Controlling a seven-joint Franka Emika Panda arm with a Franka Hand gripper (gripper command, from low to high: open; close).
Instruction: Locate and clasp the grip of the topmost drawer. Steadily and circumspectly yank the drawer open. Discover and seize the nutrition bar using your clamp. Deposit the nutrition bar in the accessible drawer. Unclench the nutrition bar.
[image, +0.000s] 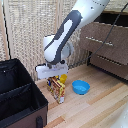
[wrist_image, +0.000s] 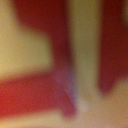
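Clamp (image: 56, 75) is down over the bar (image: 58, 88), which stands upright on the table (image: 100, 107) just beside a black bin (image: 20, 95) on the exterior view's left. The white block sits right on top of the packet, hiding the fingers, so I cannot tell whether they are spread, closed or gripping it. Wrist view is a red and tan blur, too close to read; likely the packet's print filling the lens.

Blue bowl (image: 80, 87) rests near the bar, toward the exterior view's right, apart from it.

Top drawer (image: 104, 41) of the dresser juts forward of the front below, so it looks pulled out and ready to receive.

Judgement: this is the pick-up step. The top-down approach suits a packet standing on edge, leaving its flat faces free for pinching.
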